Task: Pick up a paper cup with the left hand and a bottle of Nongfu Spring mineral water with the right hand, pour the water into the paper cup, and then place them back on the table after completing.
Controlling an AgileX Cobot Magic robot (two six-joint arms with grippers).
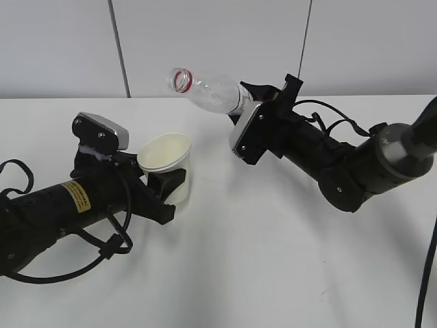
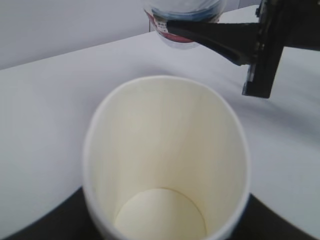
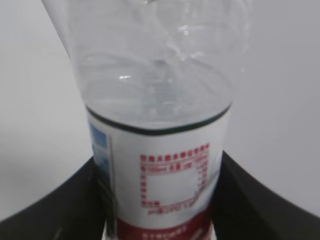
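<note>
My left hand, the yellow-labelled arm, has its gripper (image 1: 166,190) shut on a white paper cup (image 1: 166,157), held low near the table (image 1: 273,260) with its mouth open upward. In the left wrist view the cup (image 2: 165,150) looks cream inside, and no water shows in it. My right hand's gripper (image 1: 247,102) is shut on the labelled middle of a clear uncapped bottle (image 1: 213,91). The bottle is tipped, with its red-ringed mouth pointing left, above and just behind the cup. The bottle (image 3: 159,180) fills the right wrist view, and water in it is hard to make out.
A grey wall with vertical seams (image 1: 119,48) stands behind the table. Black cables (image 1: 102,249) loop by the left arm and hang at the right edge (image 1: 427,280). The bottle's base and a right finger (image 2: 215,37) show at the top of the left wrist view.
</note>
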